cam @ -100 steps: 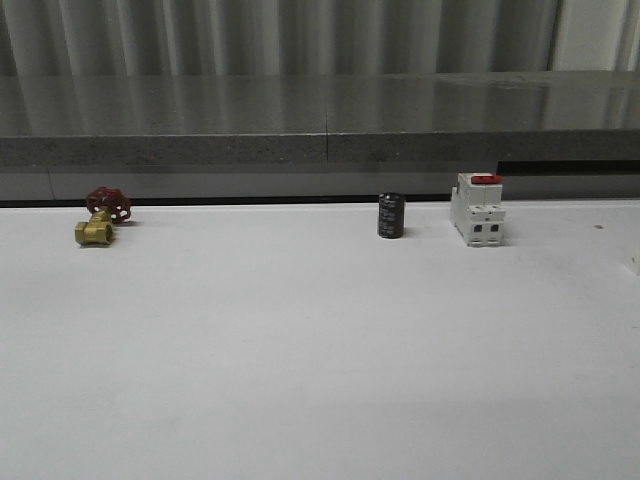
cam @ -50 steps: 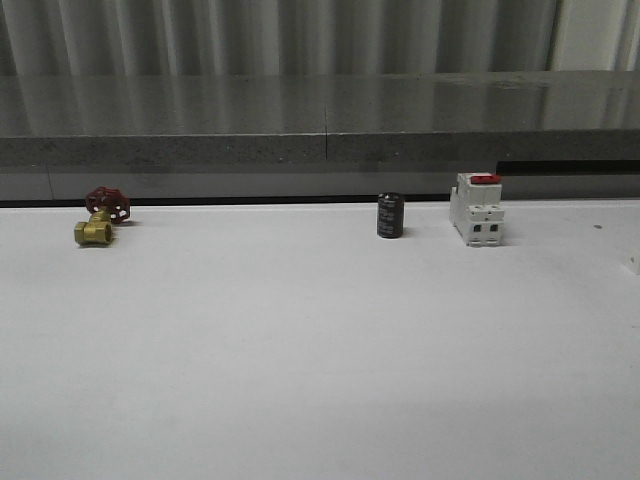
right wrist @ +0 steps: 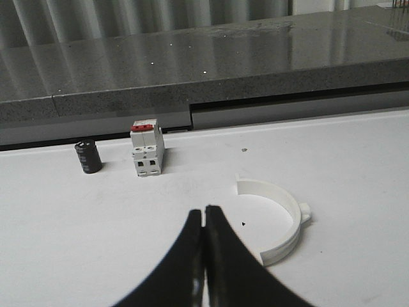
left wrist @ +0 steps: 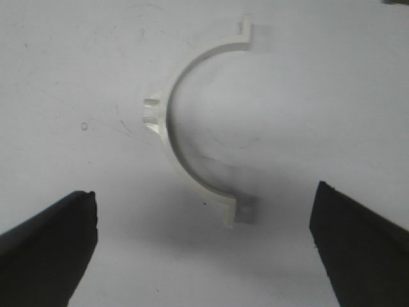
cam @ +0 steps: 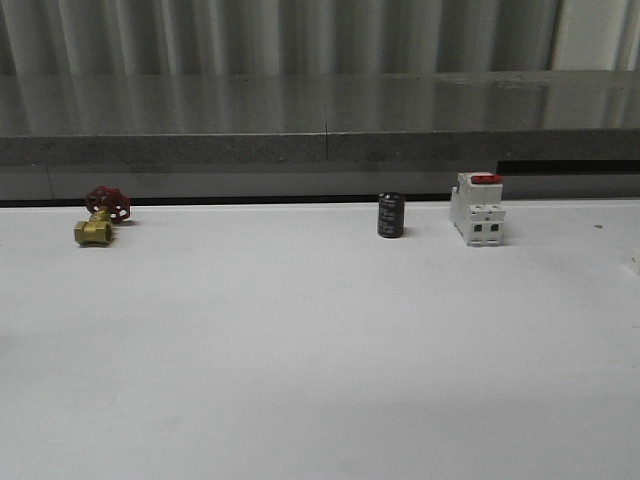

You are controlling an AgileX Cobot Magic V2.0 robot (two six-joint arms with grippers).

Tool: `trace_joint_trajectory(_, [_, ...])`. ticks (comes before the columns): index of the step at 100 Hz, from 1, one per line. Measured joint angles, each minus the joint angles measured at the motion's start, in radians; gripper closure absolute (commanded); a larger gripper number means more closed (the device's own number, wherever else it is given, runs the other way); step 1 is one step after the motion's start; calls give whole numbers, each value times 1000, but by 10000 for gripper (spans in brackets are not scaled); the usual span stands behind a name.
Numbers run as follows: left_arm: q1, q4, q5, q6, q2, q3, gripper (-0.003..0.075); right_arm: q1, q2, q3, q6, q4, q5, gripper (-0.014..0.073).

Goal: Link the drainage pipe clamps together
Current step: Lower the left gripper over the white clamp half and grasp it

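While the two halves lie apart on the white tabletop (cam: 320, 340), nothing of the joining has been done, as far as these views show. Starting on the left side, the left hand (left wrist: 204, 246) hangs spread wide over its half, the two dark fingers (left wrist: 48, 246) far apart with bare tabletop between them. The left clamp half (left wrist: 171, 137) lies flat just ahead of that gap, nearly centred between the fingers, its arc bulging toward one finger and its open side facing the other. Both flat end tabs show, and a small ribbed lug sits on the outer curve. Neither finger touches it.

Farther over, the right hand (right wrist: 204, 256) is closed on nothing, its two fingers pressed together tip to tip. The right clamp half (right wrist: 281, 220) lies on the tabletop ahead of the fingertips and off to one side, near but clear of them, open side turned toward the hand's line. Beyond the fingertips, well away, stand a white breaker (right wrist: 147, 150) with a red top and a black cylinder (right wrist: 87, 157) beside it.

The front view carries, from left to right along the far edge, a brass valve (cam: 98, 222) with a red handwheel, the black cylinder and the breaker.

My reading is that the task sits at its very start: each half is yet to be grasped, then both must be brought tab to tab and pressed into a ring. The left side looks ready to close; the right would have to open first.
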Motion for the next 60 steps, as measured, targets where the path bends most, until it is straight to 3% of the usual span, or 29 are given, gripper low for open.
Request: trace_joint_trajectory(60, [19,64,-206,24,285,-54,67,0,0,0,0,0,0,661])
